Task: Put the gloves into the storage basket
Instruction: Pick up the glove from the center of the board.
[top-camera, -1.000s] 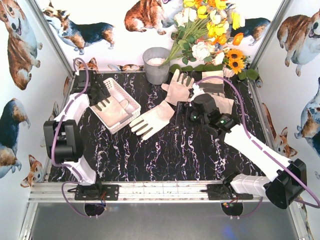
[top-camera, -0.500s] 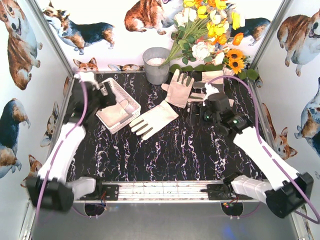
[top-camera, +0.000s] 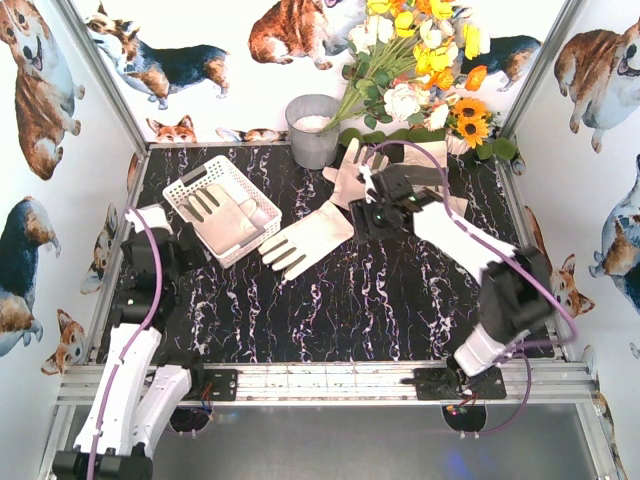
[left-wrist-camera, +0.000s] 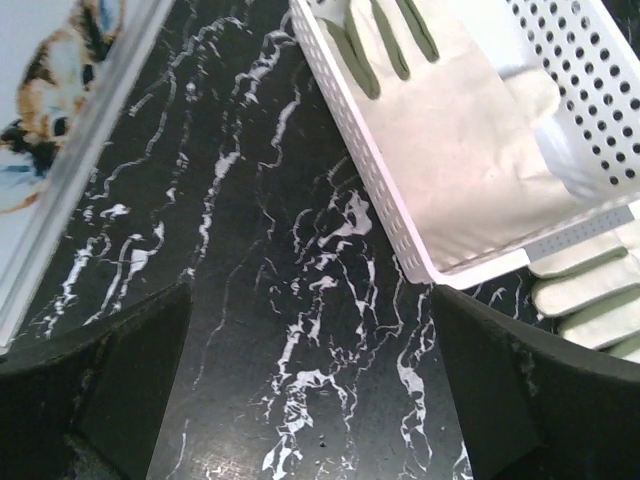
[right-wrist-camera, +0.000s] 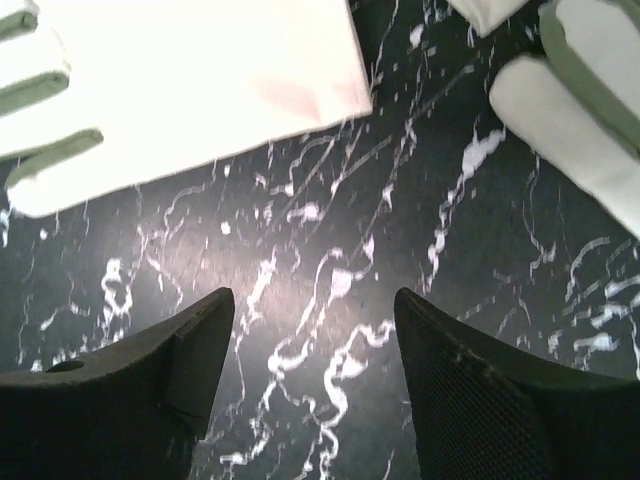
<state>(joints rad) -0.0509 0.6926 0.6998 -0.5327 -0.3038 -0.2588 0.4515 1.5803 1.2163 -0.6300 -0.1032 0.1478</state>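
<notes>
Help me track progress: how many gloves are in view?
4 gloves. One in the storage basket, one on the table beside it, one by the bucket, one partly under the right arm, which may hide more.

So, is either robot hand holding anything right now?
Nothing. The left hand is open beside the white perforated plastic basket; the right hand is open above the black marbled tabletop, near cream fabric gloves.

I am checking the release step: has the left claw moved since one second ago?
Yes. In the top view the left claw has withdrawn from above the storage basket toward the near rail, now open and empty.
</notes>
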